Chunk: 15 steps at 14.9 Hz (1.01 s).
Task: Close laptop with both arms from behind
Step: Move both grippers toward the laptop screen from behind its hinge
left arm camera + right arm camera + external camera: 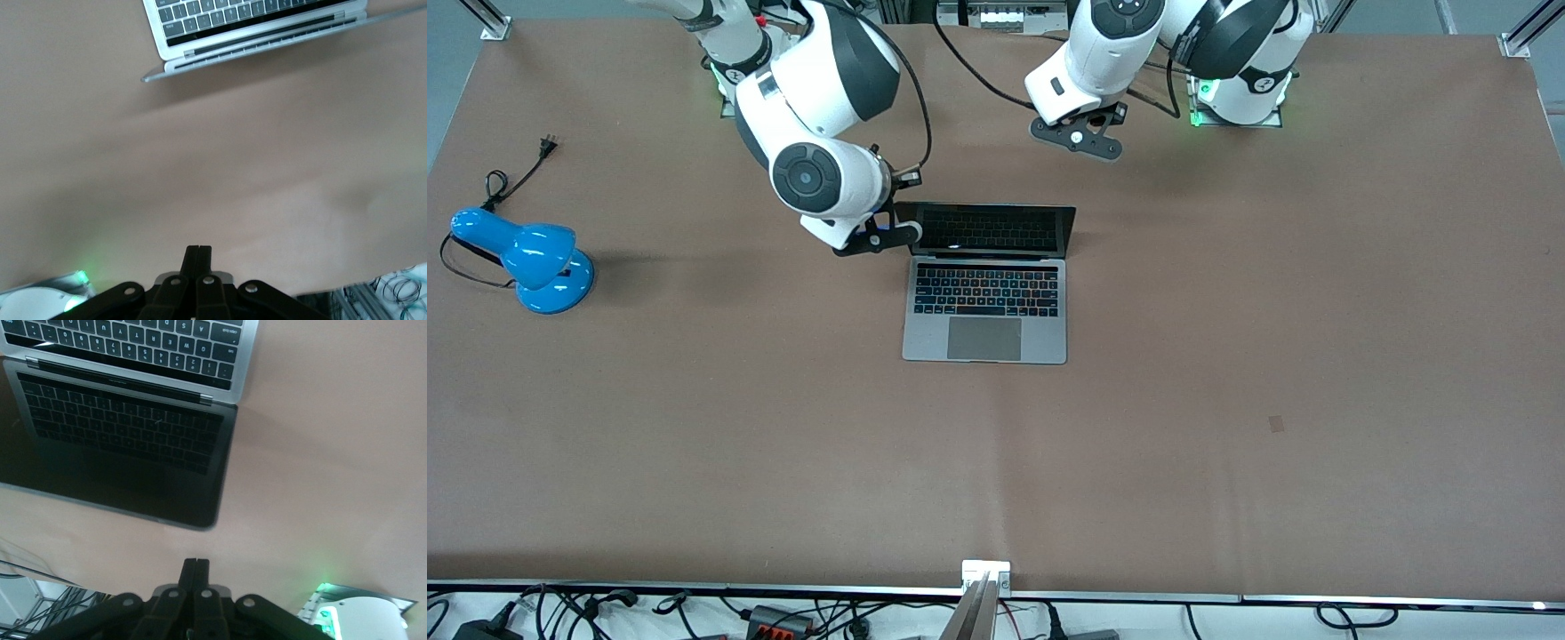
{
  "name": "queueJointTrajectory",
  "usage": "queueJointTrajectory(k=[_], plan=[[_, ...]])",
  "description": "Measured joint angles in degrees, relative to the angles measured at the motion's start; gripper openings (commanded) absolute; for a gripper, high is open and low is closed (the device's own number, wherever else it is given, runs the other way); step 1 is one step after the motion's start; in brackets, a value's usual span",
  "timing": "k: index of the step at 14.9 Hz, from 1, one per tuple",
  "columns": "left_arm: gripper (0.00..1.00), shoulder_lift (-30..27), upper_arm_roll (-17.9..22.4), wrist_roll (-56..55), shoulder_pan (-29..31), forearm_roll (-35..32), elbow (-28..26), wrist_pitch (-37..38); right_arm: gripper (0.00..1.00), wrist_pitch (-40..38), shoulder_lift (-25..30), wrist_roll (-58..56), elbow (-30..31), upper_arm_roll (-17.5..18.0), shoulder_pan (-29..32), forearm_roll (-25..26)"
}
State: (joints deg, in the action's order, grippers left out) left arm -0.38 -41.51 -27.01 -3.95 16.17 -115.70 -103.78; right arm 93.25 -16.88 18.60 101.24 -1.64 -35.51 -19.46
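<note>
The silver-grey laptop [985, 307] lies open in the middle of the table, its dark screen [991, 229] tilted back toward the robots' bases. My right gripper [876, 240] is shut and empty. It hangs well up beside the screen's edge at the right arm's end. Its wrist view shows the shut fingertips [196, 565] over bare table, with the screen [127, 460] and keys ahead of them. My left gripper [1078, 135] is shut and empty, up over the table between the lid and its base. Its wrist view shows the shut fingertips [198, 252] and the laptop's hinge edge [257, 47] well off.
A blue desk lamp [534, 258] lies near the right arm's end of the table, its black cord and plug [547, 142] trailing toward the robots' bases. Cables and a metal rail [985, 573] run along the table's front edge.
</note>
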Motion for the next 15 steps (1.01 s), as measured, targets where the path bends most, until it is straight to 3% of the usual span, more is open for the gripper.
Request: queueJointTrajectory(k=[8, 11, 15], plan=[[0.01, 0.0, -6.1, -5.1, 0.1, 0.0, -12.9, -23.7, 0.00, 1.3, -1.0, 1.4, 0.3, -1.4, 1.7, -3.4], [0.01, 0.2, -6.4, -5.4, 0.5, 0.1, -14.5, -31.5, 0.00, 1.5, -1.2, 1.6, 0.3, -1.5, 1.7, -4.8], [0.01, 1.2, -6.4, -5.3, 0.9, 0.0, -14.7, -35.9, 0.00, 1.3, -1.2, 1.9, 0.3, -1.4, 1.6, -5.0]])
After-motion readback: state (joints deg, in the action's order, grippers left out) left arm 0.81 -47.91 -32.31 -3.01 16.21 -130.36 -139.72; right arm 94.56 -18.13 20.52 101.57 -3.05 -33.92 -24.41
